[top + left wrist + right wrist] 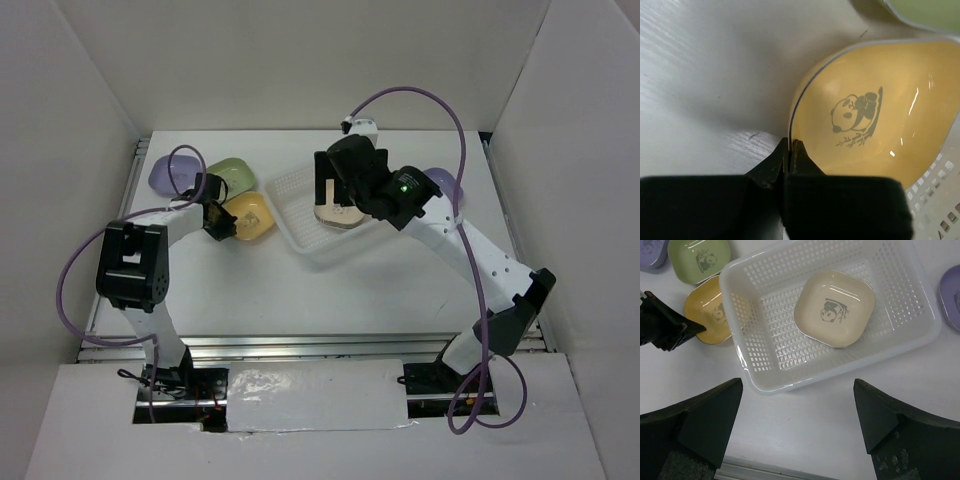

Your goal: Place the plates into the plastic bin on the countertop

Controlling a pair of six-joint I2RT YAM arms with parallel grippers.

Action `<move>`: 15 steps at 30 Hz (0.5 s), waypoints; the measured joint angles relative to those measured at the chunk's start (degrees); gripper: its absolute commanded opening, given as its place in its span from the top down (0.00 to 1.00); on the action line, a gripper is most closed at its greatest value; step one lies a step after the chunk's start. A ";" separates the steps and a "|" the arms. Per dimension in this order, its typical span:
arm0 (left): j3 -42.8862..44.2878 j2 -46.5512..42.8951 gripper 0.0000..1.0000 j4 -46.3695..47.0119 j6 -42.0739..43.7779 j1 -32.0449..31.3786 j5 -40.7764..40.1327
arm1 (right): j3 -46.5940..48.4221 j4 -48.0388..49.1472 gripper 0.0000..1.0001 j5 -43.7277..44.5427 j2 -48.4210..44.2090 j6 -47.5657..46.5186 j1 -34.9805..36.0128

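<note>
White countertop (pixel 380 290) fills the top view, with a metal rail (pixel 320 345) along its 6 o'clock edge, just past the two arm bases.

From 7 o'clock the left arm rises to a bent elbow, then reaches toward 1 o'clock, bringing the left gripper (pixel 222 222) low over the surface. The top view shows only a dark tip against the yellow plate (pixel 255 215). The left wrist camera settles the matter: the jaws are clenched on that plate's thin rim, one finger inside and one outside. This view also shows a panda mark in the dish. I cannot tell whether the plate is lifted or lying flat. It is just beside the 9 o'clock wall of the plastic bin (pixel 320 250).

The right arm climbs from 5 o'clock, bends at 3 o'clock, and leans toward 11 o'clock over the bin. From above, its spread fingers show beside the wrist. The right wrist camera looks down at a slant and shows the right gripper (pixel 797 390) spread wide, grasping nothing. Below it the cream plate (pixel 835 307) lies flat on the bin floor, near the middle.

Farther back, the green plate (pixel 235 172) lies just beside the yellow one at 11 o'clock. The left purple plate (pixel 165 175) lies at the green plate's 9 o'clock. The right purple plate (pixel 447 185) sits at the bin's 3 o'clock, partly behind the right arm.
</note>
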 measured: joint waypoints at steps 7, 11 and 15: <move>-8.87 -13.35 1.00 -6.58 -3.21 0.59 -6.19 | -0.68 0.09 0.00 0.35 -0.46 0.11 -0.46; -13.51 -35.01 1.00 -13.60 -2.93 0.26 -10.51 | -2.56 0.35 0.00 -0.50 -0.92 1.33 -3.61; -7.69 -44.37 1.00 -11.06 -1.53 -3.37 -9.42 | -11.30 2.56 0.00 -3.54 -4.52 3.15 -12.96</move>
